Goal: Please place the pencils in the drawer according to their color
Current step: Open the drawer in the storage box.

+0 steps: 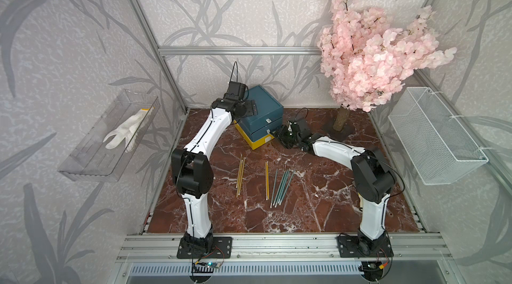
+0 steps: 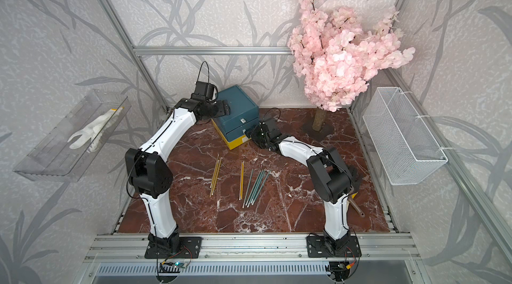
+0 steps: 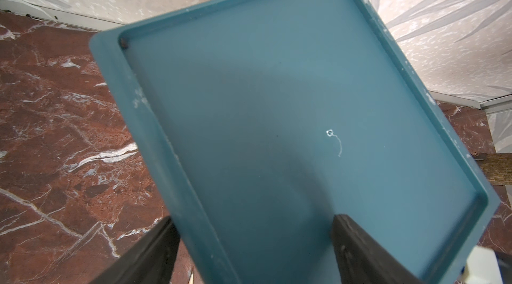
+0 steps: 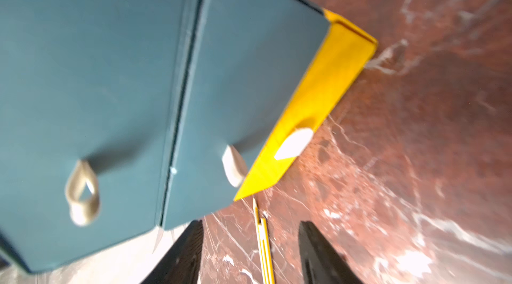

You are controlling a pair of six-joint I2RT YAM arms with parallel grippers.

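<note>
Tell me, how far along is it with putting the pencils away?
Done: nothing I can confirm; the drawer box looks shut. In hand: nothing; the left gripper and right gripper are open at the box. Remaining: about five yellow pencils and a bunch of teal pencils lie on the table.

You are looking at a pink blossom tree (image 1: 371,55) standing at the upper right of the red marble tabletop (image 1: 318,199). At the left a clear tray (image 1: 91,160) is hanging, holding a white glove (image 1: 124,130). At the right a white wire basket (image 1: 432,136) is hanging.
</note>
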